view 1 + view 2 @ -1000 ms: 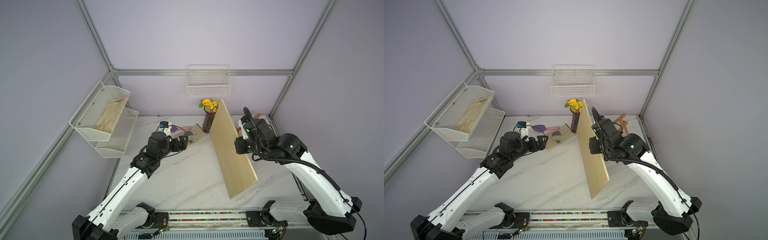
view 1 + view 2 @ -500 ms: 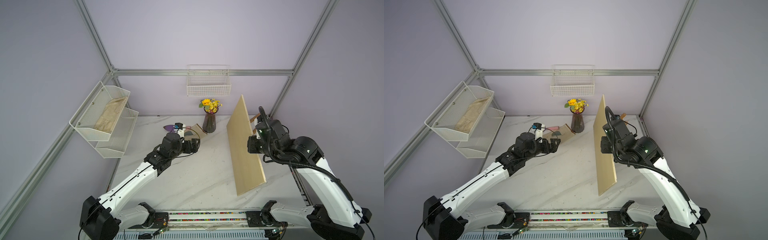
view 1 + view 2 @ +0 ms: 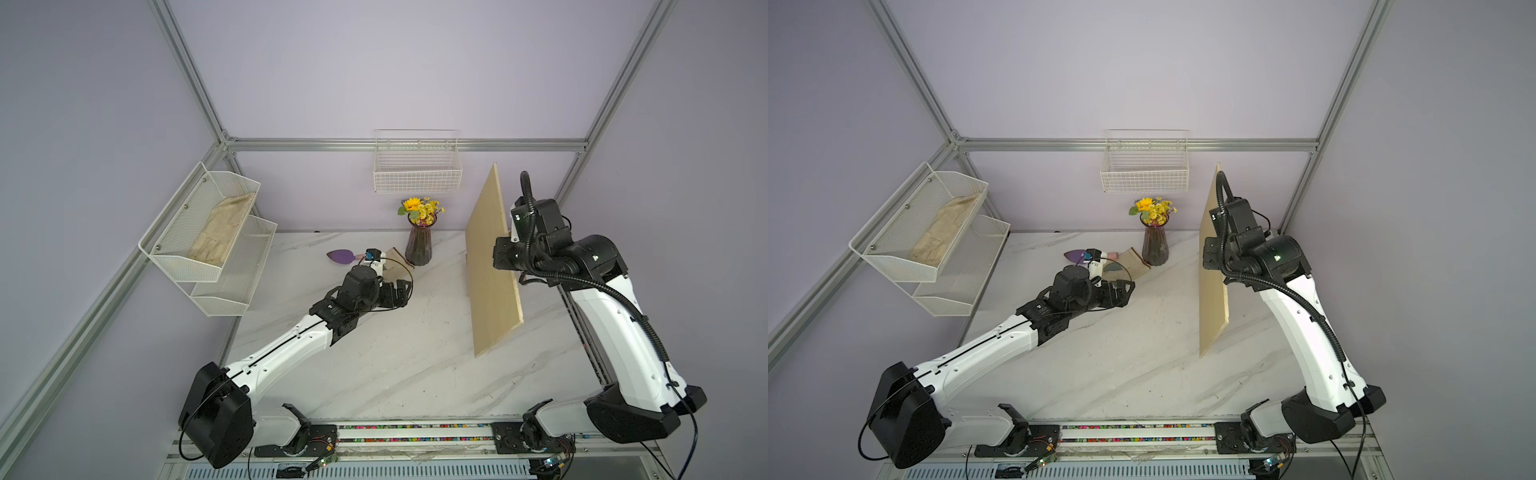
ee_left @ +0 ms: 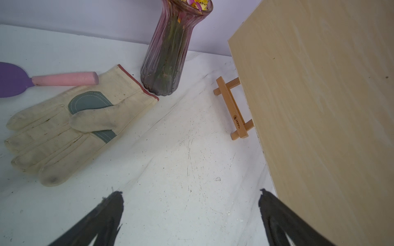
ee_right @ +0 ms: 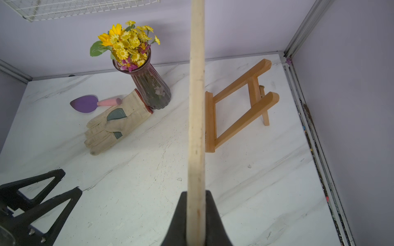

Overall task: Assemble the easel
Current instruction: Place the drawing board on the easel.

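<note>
The easel (image 5: 241, 102), a small orange-brown wooden A-frame, stands at the table's back right with its rear leg out. Its ledge bar (image 4: 234, 110) carries small dark print. In both top views the easel is hidden behind a large pale plywood board (image 3: 490, 282) (image 3: 1212, 282). My right gripper (image 5: 196, 192) is shut on that board's edge and holds it upright just left of the easel. My left gripper (image 4: 190, 196) hovers open and empty over the mid-table, left of the board (image 4: 319, 106).
A purple glass vase of yellow flowers (image 3: 419, 245) stands at the back centre. A cream work glove (image 4: 74, 127) and a purple trowel with a pink handle (image 3: 340, 257) lie beside it. A wire basket (image 3: 417, 166) hangs on the back wall, and wire shelves (image 3: 208, 232) on the left wall.
My right arm has carried the board to the right, toward the back right corner. My left arm has reached further right and forward, its gripper still open.
</note>
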Robot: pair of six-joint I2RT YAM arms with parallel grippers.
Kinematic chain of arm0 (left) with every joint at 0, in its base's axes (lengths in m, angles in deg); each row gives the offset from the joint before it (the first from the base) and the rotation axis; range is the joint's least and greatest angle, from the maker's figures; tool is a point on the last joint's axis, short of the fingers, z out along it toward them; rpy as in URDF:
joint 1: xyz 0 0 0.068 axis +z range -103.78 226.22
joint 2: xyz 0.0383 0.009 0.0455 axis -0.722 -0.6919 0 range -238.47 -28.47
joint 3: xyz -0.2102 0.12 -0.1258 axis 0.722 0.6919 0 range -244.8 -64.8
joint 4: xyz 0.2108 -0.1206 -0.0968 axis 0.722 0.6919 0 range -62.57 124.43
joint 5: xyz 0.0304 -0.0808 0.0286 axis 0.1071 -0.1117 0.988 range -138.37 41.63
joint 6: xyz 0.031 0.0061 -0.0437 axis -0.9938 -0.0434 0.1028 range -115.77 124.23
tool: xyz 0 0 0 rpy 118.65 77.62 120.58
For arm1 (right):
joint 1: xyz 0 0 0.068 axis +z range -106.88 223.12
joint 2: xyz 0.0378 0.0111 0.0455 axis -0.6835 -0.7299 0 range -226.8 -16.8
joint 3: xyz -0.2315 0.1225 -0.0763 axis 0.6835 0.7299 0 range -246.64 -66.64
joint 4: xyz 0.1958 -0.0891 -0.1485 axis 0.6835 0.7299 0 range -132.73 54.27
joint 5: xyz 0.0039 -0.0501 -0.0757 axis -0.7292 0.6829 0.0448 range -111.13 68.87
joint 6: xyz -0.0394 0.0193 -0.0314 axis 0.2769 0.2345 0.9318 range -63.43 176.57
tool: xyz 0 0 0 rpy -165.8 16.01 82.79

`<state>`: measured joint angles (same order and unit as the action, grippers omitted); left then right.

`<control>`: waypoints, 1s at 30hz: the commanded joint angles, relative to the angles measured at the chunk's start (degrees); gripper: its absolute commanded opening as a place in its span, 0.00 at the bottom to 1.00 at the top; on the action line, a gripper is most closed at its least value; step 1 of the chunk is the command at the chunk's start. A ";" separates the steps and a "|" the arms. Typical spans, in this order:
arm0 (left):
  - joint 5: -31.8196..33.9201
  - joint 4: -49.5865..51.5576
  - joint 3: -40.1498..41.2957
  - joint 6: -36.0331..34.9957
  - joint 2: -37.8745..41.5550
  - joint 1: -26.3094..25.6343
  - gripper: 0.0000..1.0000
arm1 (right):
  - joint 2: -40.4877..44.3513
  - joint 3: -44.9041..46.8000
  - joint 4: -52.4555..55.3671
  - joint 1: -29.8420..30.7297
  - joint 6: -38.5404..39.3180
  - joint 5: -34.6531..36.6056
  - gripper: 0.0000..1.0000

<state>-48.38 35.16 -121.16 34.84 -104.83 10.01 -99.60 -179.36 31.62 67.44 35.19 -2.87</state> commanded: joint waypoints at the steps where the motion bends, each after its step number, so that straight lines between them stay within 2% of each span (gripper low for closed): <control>1: -0.60 -3.64 -1.65 0.77 -0.66 -0.84 1.00 | -0.20 -4.82 -11.22 -3.54 3.08 -0.78 0.00; 11: -1.04 -5.00 -2.17 1.37 -3.75 -2.08 1.00 | -4.79 -4.48 -14.36 -13.95 4.88 -11.44 0.00; 24: -0.71 -5.11 -2.71 1.35 -6.29 -2.11 1.00 | -7.97 -2.98 -17.12 -19.80 7.87 -16.84 0.00; 30: -0.25 -4.94 -2.79 1.64 -6.50 -2.07 1.00 | -9.07 -3.48 -16.26 -20.13 8.30 -20.06 0.00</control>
<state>-48.73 31.75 -121.27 35.32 -111.62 8.20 -109.98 -180.44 24.82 47.48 42.79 -20.66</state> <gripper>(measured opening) 0.997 0.129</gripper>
